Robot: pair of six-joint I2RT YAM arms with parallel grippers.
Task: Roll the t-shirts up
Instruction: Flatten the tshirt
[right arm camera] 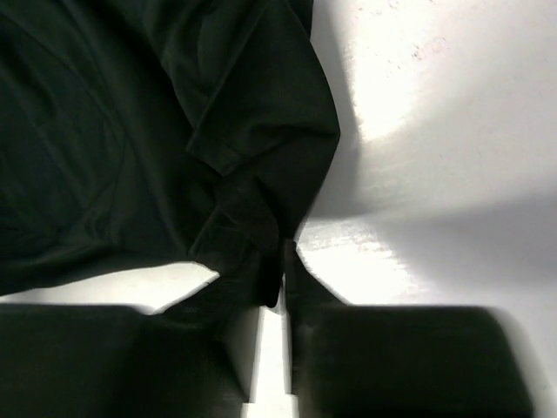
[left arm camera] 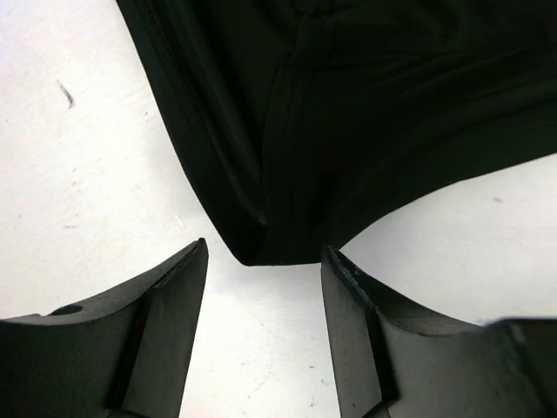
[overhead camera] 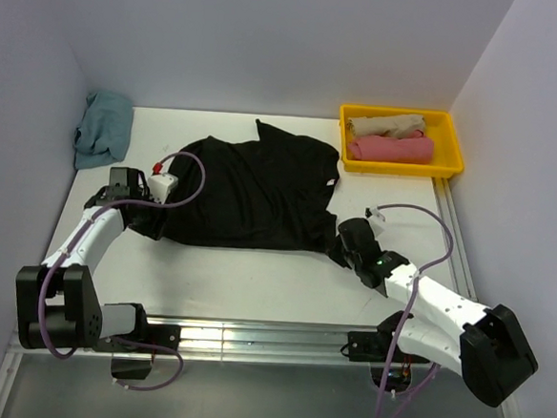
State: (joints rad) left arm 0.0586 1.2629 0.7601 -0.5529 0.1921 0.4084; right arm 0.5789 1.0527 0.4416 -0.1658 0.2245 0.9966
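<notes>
The large black t-shirt lies spread on the white table, its small white neck label at its right side. My left gripper is at the shirt's near left corner. In the left wrist view it is open, and the shirt's corner lies just beyond the fingertips, not held. My right gripper is at the near right corner. In the right wrist view it is shut on a bunched fold of the black shirt.
A yellow tray at the back right holds a rolled beige shirt and a rolled pink shirt. A crumpled teal shirt lies at the back left by the wall. A metal rail runs along the near edge.
</notes>
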